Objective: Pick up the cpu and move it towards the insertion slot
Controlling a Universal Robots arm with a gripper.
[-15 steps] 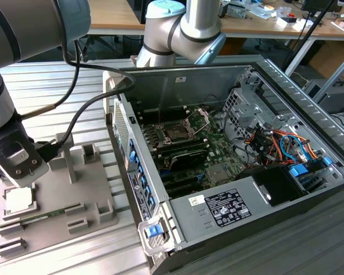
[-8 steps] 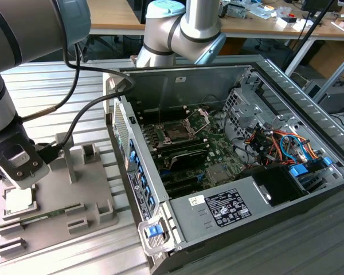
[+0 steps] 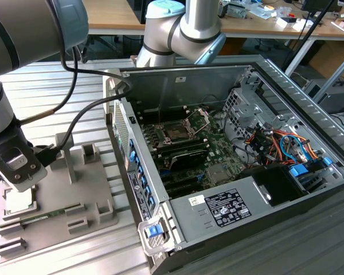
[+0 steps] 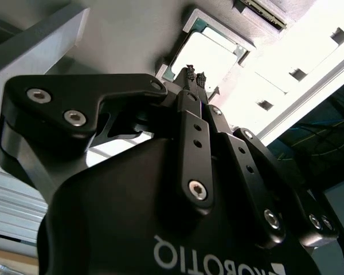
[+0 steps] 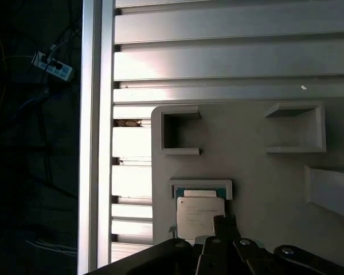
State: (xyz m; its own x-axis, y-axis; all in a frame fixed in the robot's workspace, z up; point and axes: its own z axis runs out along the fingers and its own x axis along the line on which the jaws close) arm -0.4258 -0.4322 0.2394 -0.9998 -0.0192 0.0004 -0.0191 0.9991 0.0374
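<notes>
Sitting flat in a shallow pocket, the cpu (image 5: 199, 215), a small square chip with a pale silver metal top, rests on the grey moulded holder tray (image 5: 252, 172), well apart from the insertion slot (image 3: 175, 132), a dark square socket in a silver frame inside the open grey metal computer case (image 3: 183, 86).

My black two-finger gripper (image 4: 195, 73) hangs over one edge of the chip, its fingers drawn together and holding nothing. Closed like this, I judge they would press on the lid rather than straddle it. The pocket's raised lip leaves little room at the sides, so a crooked grab could tip or scrape the chip.

I cannot tell whether my tips touch it. My own fingers cover its near corner in the first wrist view, and the socket's contacts are too small to make out.
</notes>
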